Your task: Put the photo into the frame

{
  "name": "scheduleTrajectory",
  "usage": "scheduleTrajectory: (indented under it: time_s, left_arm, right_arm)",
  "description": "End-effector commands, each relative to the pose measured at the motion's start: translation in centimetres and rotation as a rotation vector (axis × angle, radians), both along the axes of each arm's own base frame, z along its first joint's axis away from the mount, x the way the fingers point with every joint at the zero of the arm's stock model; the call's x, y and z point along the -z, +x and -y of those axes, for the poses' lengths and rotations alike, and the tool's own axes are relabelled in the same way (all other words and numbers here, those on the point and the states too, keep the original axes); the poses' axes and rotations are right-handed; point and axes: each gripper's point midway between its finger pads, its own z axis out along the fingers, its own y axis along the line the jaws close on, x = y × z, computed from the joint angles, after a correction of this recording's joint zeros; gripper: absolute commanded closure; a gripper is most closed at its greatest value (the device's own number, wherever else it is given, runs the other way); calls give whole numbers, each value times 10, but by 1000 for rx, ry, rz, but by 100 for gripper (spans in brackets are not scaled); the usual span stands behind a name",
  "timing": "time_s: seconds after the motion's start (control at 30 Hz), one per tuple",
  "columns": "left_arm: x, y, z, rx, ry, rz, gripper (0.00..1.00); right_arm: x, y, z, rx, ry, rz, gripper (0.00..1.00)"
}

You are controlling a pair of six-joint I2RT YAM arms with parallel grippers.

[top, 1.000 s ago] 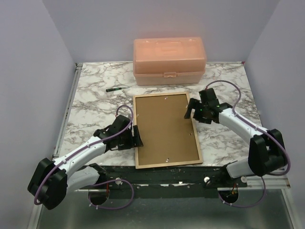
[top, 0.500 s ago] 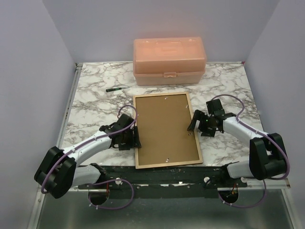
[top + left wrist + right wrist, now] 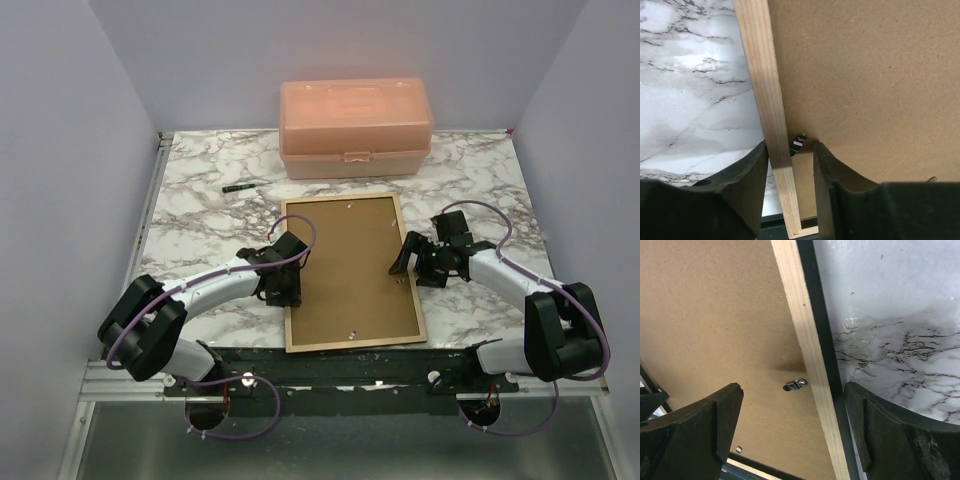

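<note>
The frame (image 3: 340, 198) lies face down on the marble table, light wood back up, with the brown fibreboard backing panel (image 3: 345, 265) set in it. The photo is hidden. My left gripper (image 3: 287, 283) is closing and straddles the frame's left rail (image 3: 765, 90), one finger on the marble side and one over the panel (image 3: 865, 85), beside a small clip (image 3: 798, 144). My right gripper (image 3: 408, 265) is open wide over the right rail (image 3: 800, 325), with a metal clip (image 3: 794, 385) between its fingers.
A peach plastic box (image 3: 355, 128) stands at the back of the table. A small black marker (image 3: 238, 187) lies at the back left. The table's black front edge (image 3: 350, 365) runs just below the frame. Walls close in both sides.
My left gripper has come down a little over the frame's left rail. My right gripper has come down and settled over the right rail. The frame has barely shifted.
</note>
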Motion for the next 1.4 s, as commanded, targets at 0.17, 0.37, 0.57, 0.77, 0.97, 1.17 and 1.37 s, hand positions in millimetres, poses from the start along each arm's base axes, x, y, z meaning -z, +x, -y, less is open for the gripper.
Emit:
scheduleTrajectory:
  time_s: [0.17,0.37,0.57,0.77,0.97,1.17,1.37]
  left_arm:
    - [17,4,-18,-21,179,16,87]
    - [22,3,-18,-10,185,12,100]
    - [12,6,-14,-7,138,52,100]
    - [-1,9,-17,-7,152,79,100]
    - [-23,10,-12,-12,99,102,28]
    - [-43,4,-17,-31,57,121,25]
    - [-63,-2,-25,-53,-2,169,23]
  right_arm:
    - [18,-29,3,-9,-7,-106,10]
    - [17,-30,3,-7,-5,-110,10]
    - [18,-33,1,-15,2,-128,11]
    - [15,-33,0,-20,7,-128,11]
    - [13,-34,-2,-25,18,-133,11]
    - [14,-37,-10,-43,31,-143,11]
    - [18,-41,-35,-94,20,-149,12]
